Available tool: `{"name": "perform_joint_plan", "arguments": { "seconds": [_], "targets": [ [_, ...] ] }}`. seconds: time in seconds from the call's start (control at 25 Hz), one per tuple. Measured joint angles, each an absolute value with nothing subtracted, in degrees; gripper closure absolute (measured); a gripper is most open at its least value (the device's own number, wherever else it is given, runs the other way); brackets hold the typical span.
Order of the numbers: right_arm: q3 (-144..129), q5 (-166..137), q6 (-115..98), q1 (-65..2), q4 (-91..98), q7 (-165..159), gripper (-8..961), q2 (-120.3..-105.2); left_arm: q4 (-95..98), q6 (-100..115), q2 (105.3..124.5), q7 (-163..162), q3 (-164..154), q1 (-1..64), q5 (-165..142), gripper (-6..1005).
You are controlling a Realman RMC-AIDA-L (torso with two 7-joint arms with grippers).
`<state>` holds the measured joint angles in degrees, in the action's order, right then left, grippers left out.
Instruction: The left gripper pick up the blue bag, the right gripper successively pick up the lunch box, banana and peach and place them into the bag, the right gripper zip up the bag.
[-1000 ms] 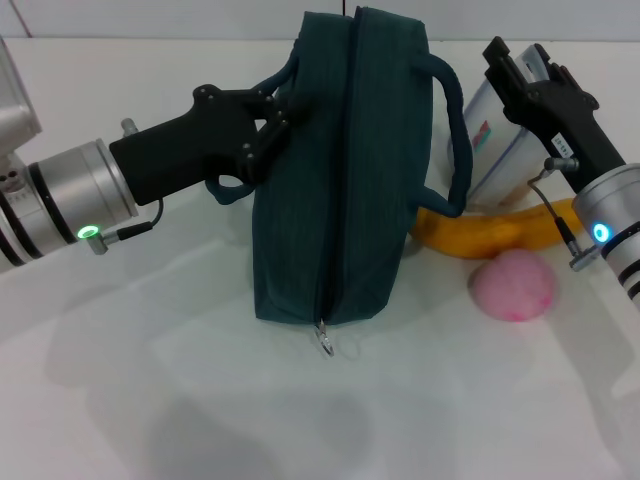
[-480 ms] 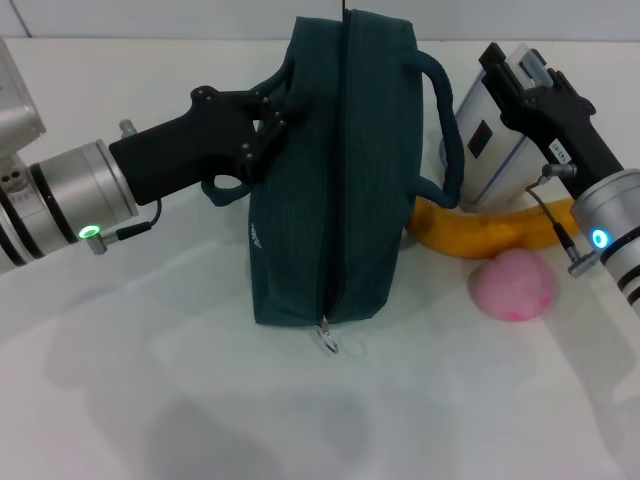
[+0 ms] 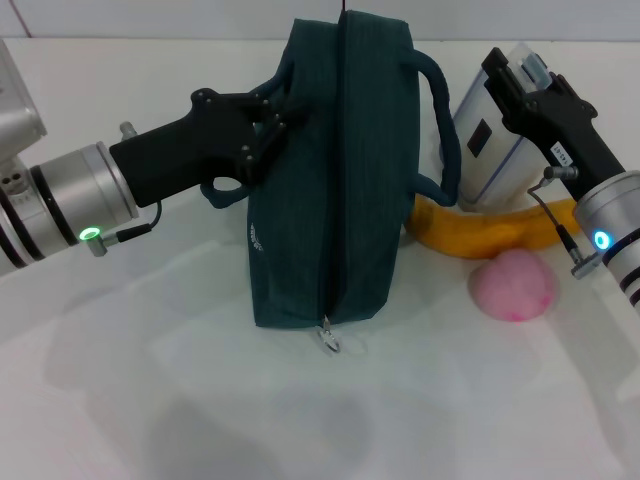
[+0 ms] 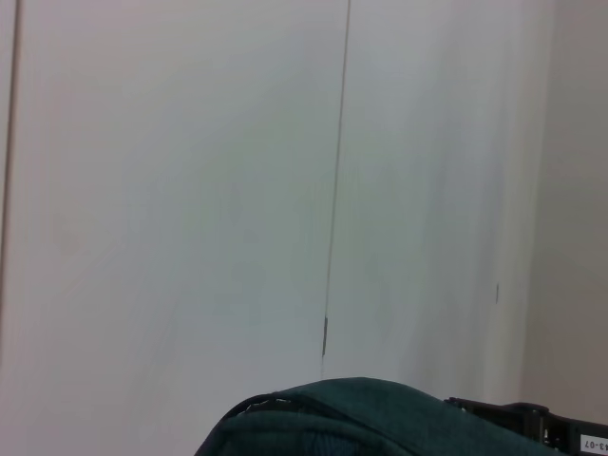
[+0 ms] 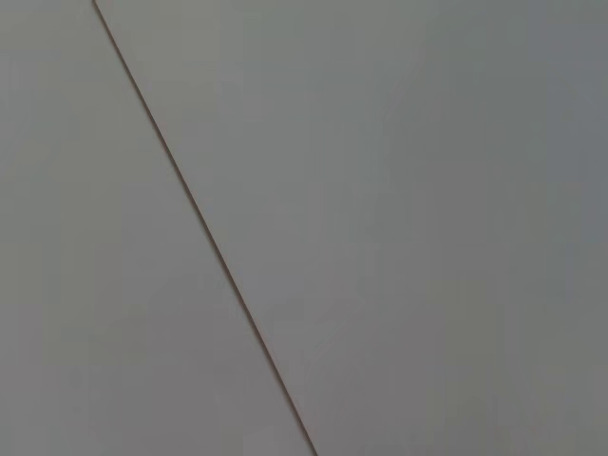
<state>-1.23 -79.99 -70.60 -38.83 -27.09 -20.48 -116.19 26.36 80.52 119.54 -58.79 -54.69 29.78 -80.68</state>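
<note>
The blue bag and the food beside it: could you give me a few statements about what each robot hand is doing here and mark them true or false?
1. The left hand grips a handle of the blue bag. True.
2. The right hand holds the peach. False: it holds the lunch box, tilted up off the table; the peach lies on the table.
3. The banana is inside the bag. False: it lies on the table beside the bag.
4. The bag's zip looks closed. True.
</note>
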Motion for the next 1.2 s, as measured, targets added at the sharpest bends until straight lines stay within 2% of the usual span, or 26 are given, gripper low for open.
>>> {"name": "perform_joint_plan", "arguments": {
  "seconds": [0.2, 0.4, 0.52, 1.2],
  "targets": [
    [-0.12, -79.98, -70.34, -38.76, -26.92, -20.61, 396, -116.19, 26.37, 79.46, 119.62, -58.73, -54.68, 29.78, -80.68, 960],
    [0.09, -80.36, -69.15, -39.30, -26.21, -20.72, 527, -116.19, 25.69, 79.25, 119.69, -57.78, -54.67, 30.00, -80.50, 959],
    [0.09, -80.83, -67.83, -39.98, -25.95, -21.26, 663, -116.19, 25.56, 79.24, 119.71, -57.26, -54.67, 30.10, -80.35, 959],
    [0.16, -85.97, -70.02, -37.83, -24.12, -21.93, 828, -116.19, 25.91, 80.22, 119.51, -59.33, -54.72, 30.22, -80.47, 960]
  ]
}}
